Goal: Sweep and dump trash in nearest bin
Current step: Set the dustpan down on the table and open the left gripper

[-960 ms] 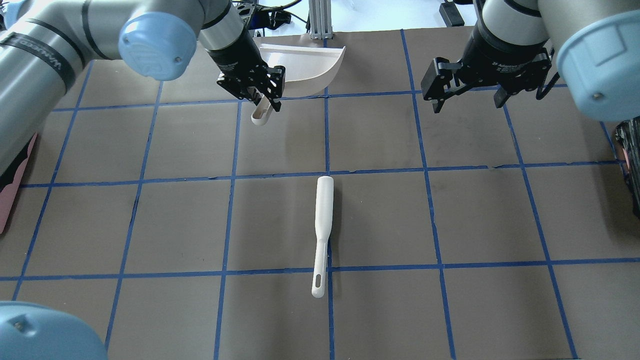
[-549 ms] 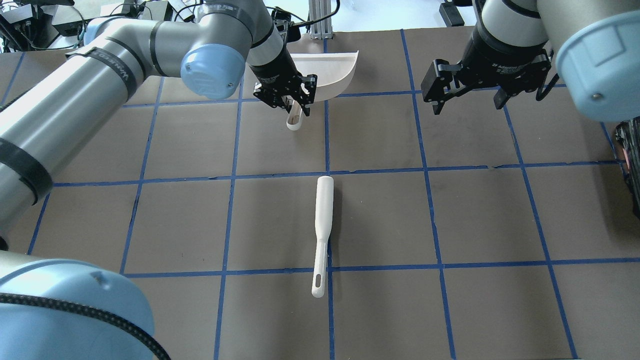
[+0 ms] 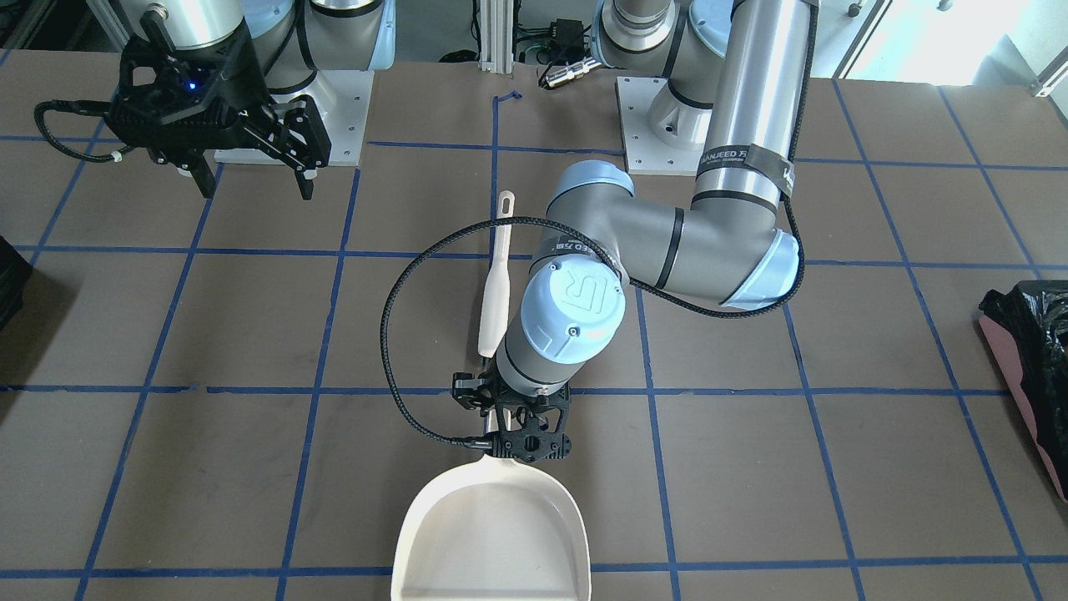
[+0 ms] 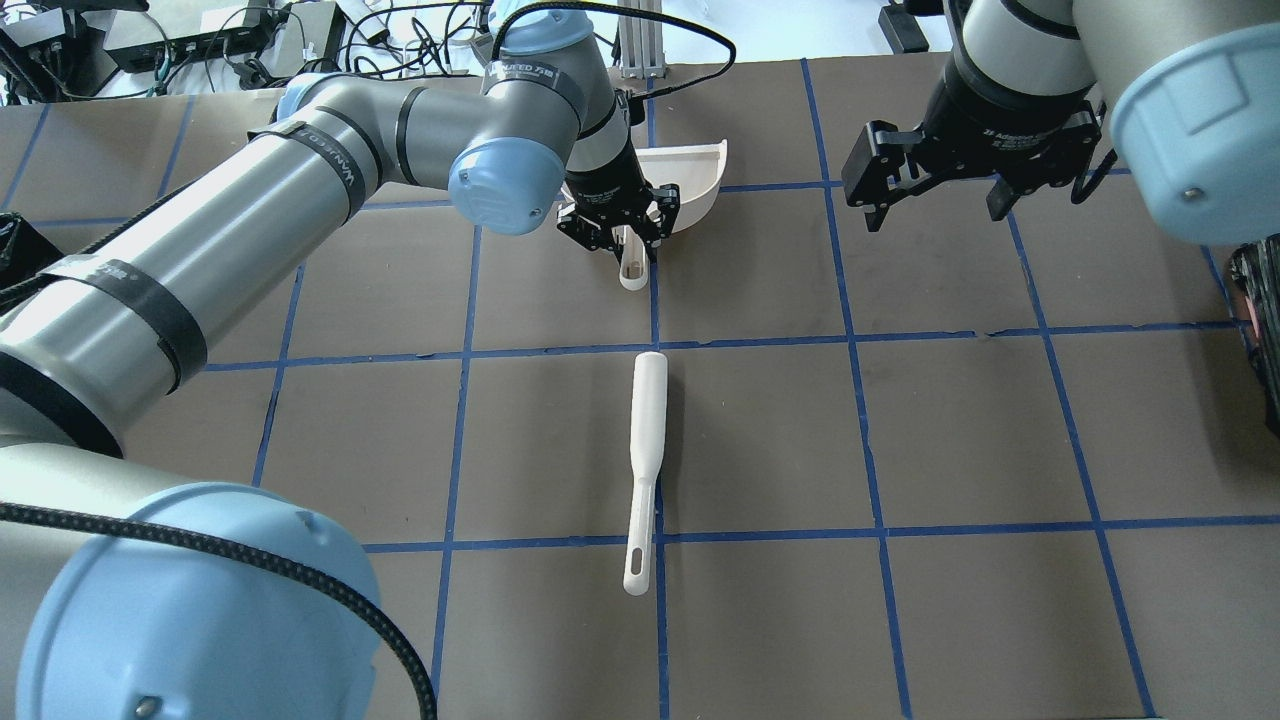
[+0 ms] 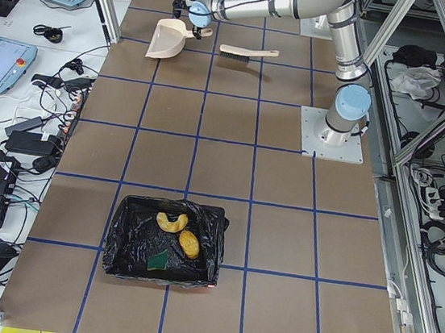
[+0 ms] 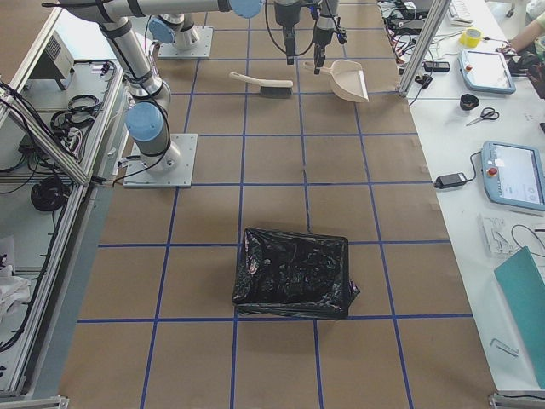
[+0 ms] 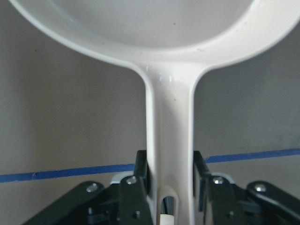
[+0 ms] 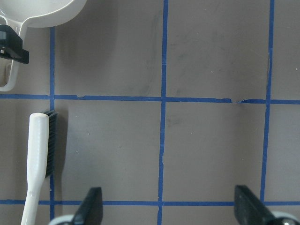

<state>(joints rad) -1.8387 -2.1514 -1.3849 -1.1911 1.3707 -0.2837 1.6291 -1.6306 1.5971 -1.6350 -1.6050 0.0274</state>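
My left gripper [image 4: 628, 240] is shut on the handle of the off-white dustpan [image 4: 695, 165], which looks empty in the front view [image 3: 492, 534] and the left wrist view [image 7: 140, 28]. The white brush [image 4: 645, 450] lies on the table in the middle. My right gripper [image 4: 935, 210] is open and empty above the table. In the exterior left view the bin [image 5: 117, 231], lined with a black bag, holds the trash: a curved tan piece [image 5: 170, 222], a brown lump [image 5: 189, 244] and a small wedge [image 5: 158, 262].
A second black-bag-lined container [image 6: 294, 273] stands at the table's other end, on my right. Blue tape lines grid the brown table. An aluminium post [image 4: 640, 40] and cables stand just beyond the dustpan.
My left arm has carried the dustpan to the right, toward the table's centre line, and lower down. The right arm and the brush have not moved.
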